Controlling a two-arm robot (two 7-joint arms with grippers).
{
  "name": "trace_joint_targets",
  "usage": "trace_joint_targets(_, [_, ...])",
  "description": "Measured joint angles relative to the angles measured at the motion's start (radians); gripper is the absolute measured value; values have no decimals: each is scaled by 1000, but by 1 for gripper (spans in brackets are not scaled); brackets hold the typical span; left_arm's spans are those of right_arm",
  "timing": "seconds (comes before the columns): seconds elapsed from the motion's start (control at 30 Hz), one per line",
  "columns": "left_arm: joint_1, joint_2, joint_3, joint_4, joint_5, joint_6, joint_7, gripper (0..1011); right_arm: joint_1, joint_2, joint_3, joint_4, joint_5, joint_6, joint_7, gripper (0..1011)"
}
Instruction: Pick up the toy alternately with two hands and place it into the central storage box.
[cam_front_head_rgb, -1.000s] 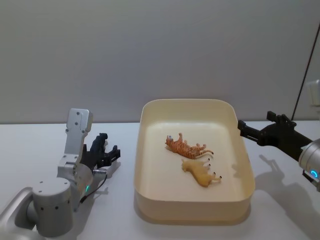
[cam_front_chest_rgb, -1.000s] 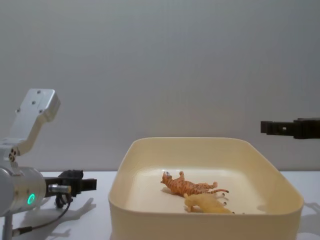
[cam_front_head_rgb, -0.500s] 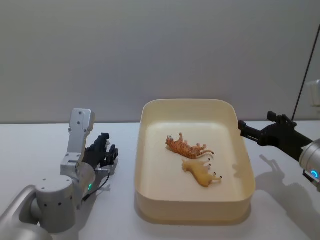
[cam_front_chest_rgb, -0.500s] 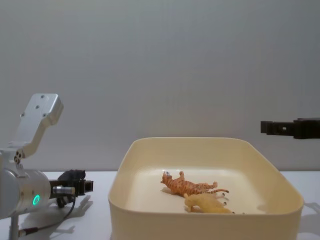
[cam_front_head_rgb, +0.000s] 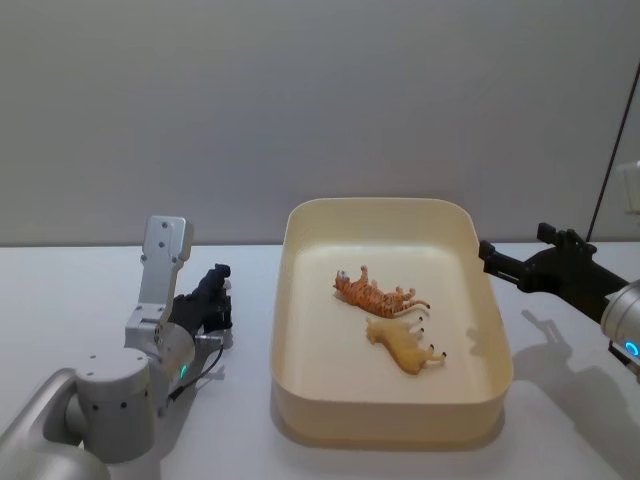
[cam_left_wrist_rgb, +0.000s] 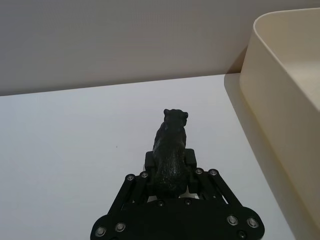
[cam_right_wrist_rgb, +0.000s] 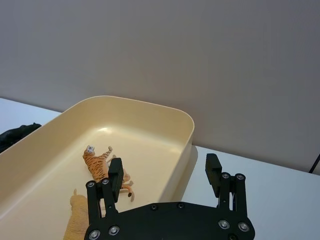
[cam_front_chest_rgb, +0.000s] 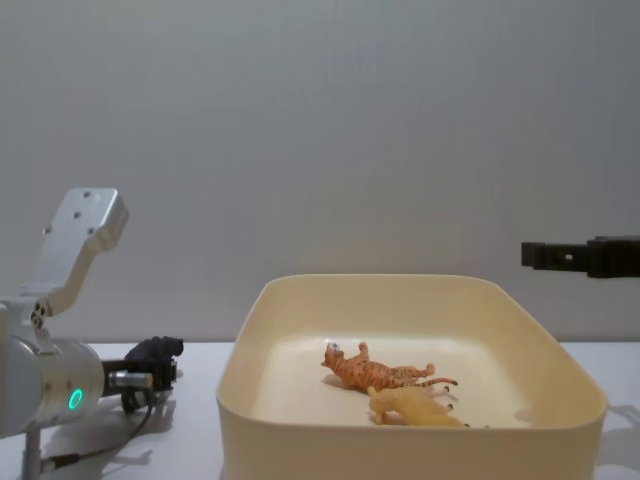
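A black toy animal (cam_left_wrist_rgb: 170, 147) sits between the fingers of my left gripper (cam_left_wrist_rgb: 170, 160), which is shut on it. In the head view this gripper (cam_front_head_rgb: 214, 303) and the toy (cam_front_head_rgb: 216, 281) are low over the table, just left of the cream storage box (cam_front_head_rgb: 390, 412). The chest view shows the same toy (cam_front_chest_rgb: 160, 350) at the gripper (cam_front_chest_rgb: 152, 372). My right gripper (cam_front_head_rgb: 488, 256) hovers open by the box's right rim (cam_right_wrist_rgb: 189, 125), nothing between its fingers (cam_right_wrist_rgb: 116, 176).
A striped orange tiger (cam_front_head_rgb: 375, 293) and a pale yellow animal (cam_front_head_rgb: 404, 348) lie on their sides inside the box. The white table (cam_front_head_rgb: 70, 300) runs back to a plain grey wall. A dark cable hangs at the far right (cam_front_head_rgb: 612, 150).
My left gripper has turned at the wrist and drawn a little closer to the box, with the black toy now showing between its fingers. The right arm has not moved.
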Motion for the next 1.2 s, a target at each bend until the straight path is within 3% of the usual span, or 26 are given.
trace_joint_targets(0.37, [12,11,-4,-66,28,-15,-20,300,0,0,0,0,0,0,0,1001])
trace_joint_targets(0.57, [14,21,-7,-123,53,-17,-63,300,0,0,0,0,0,0,0,1001])
trace_joint_targets(1.03, [-9,35,-4,-228,128,30,-224,300,0,0,0,0,0,0,0,1001])
trace_joint_targets(1.2, [-28,36,4,-254,177,54,-305,300,0,0,0,0,0,0,0,1001])
